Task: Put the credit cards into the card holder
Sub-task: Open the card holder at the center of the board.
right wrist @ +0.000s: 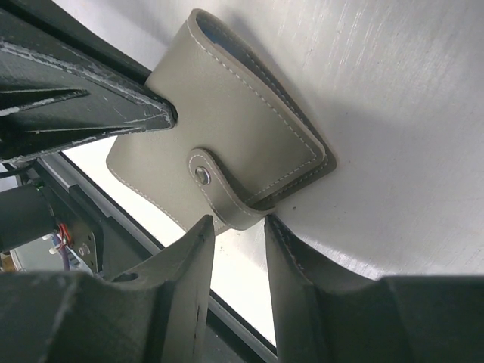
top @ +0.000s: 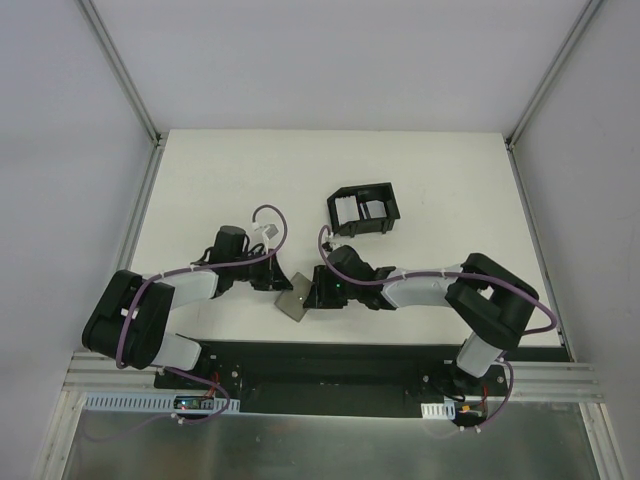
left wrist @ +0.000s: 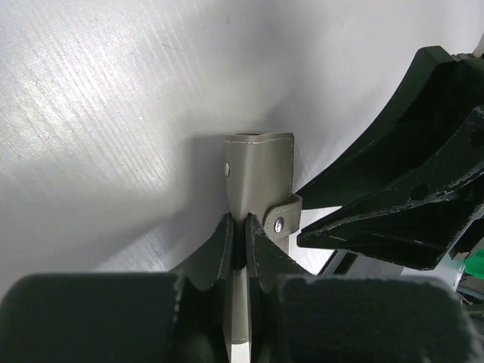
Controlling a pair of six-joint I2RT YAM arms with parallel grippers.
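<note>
The grey card holder (top: 293, 302) sits between the two grippers near the table's front edge, closed, with its tab snapped. My left gripper (top: 283, 288) is shut on its edge; in the left wrist view the jaws (left wrist: 240, 231) pinch the holder (left wrist: 261, 170) edge-on, beside the tab (left wrist: 281, 221). My right gripper (top: 312, 297) is open. In the right wrist view its fingers (right wrist: 238, 227) straddle the tab's tip (right wrist: 227, 198) on the holder (right wrist: 227, 128). Whitish credit cards (top: 347, 209) stand in the black tray. No gold card shows.
The black divided tray (top: 362, 190) stands behind the grippers at mid-table. The table's front edge and the black mounting rail (top: 330, 365) lie just below the holder. Grey enclosure walls border the left, back and right.
</note>
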